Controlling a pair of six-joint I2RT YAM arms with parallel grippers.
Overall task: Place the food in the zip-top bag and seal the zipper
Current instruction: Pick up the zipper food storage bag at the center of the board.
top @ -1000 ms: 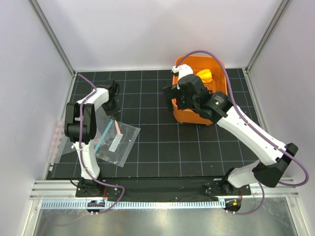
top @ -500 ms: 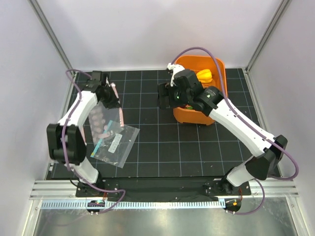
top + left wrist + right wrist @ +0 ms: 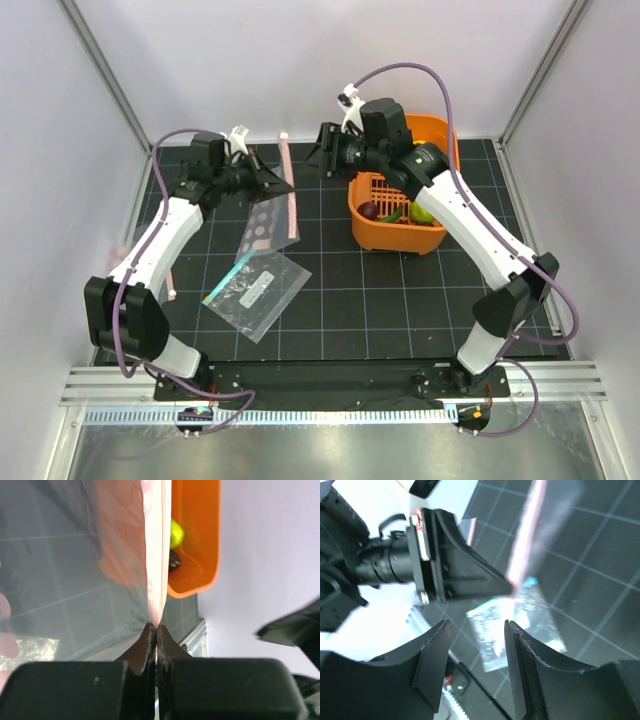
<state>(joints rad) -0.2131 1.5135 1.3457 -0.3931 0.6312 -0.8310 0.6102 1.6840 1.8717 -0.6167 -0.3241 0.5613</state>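
My left gripper [image 3: 285,186] is shut on the pink zipper [image 3: 290,205] of the clear zip-top bag [image 3: 262,222], which it holds up off the mat; its fingertips pinch the strip near its middle in the left wrist view [image 3: 156,627]. My right gripper [image 3: 318,158] is open and empty, just right of the raised bag, and in its own view [image 3: 477,645] the pink zipper [image 3: 525,545] is blurred. The food lies in the orange basket [image 3: 440,225]: a maroon piece [image 3: 370,210], a slim green chili [image 3: 392,215] and a green round fruit [image 3: 422,213]. The yellow pepper is hidden by the right arm.
A second clear bag with a teal strip and white label [image 3: 258,290] lies flat on the black grid mat below the raised bag. The basket also shows in the left wrist view [image 3: 200,540]. White walls and metal posts enclose the mat.
My left gripper has lifted the pink-zipper bag off the teal bag and swung it right and back. My right gripper has left the basket and moved left toward the bag.
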